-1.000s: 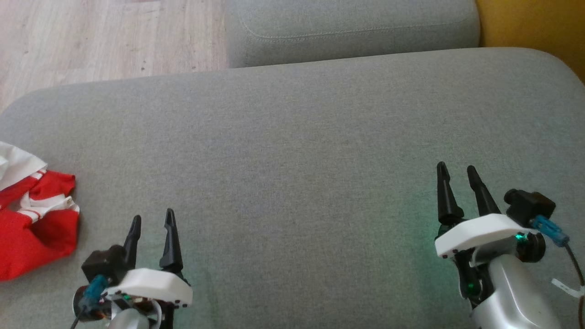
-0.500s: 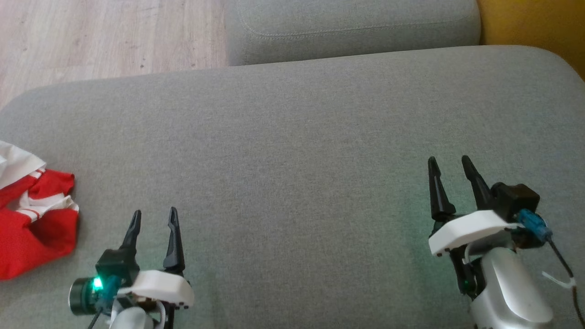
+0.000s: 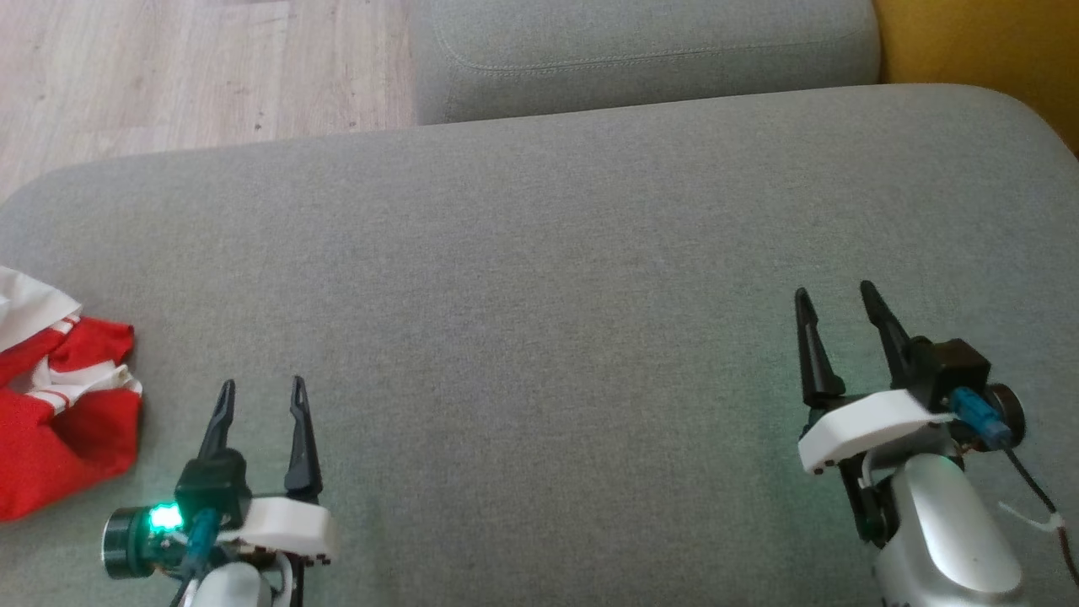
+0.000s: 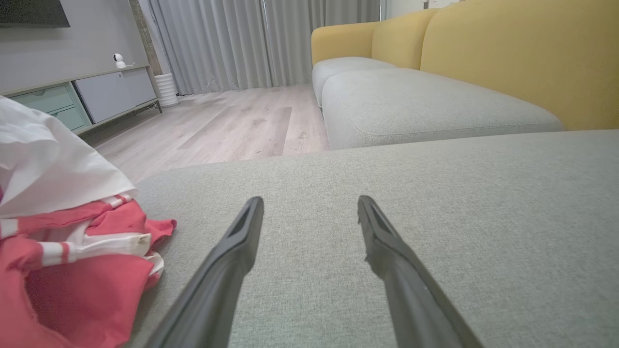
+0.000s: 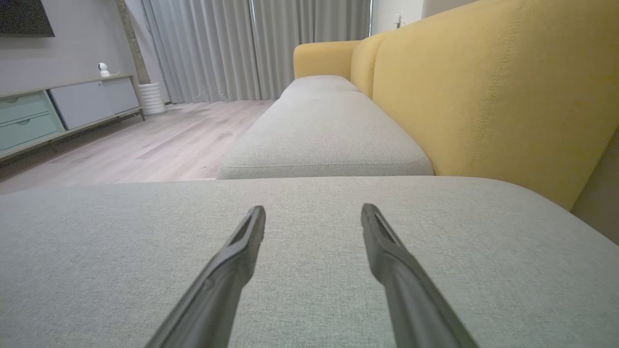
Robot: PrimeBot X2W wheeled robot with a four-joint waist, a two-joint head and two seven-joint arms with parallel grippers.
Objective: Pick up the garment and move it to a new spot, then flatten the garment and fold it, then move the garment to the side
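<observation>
Pointing forward over cushion (image 3: 539,295) | left pincer (image 3: 261,382) released, empty, garment (image 3: 59,421) near it | right pincer (image 3: 834,289) released, empty

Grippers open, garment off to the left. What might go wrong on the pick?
1. The crumpled red and white garment runs off the head view's left edge, so its full extent is unseen.
2. It is bunched in layers; the left gripper may pinch only one fold.
3. The right gripper is far across the grey sofa cushion, a long reach.
</observation>
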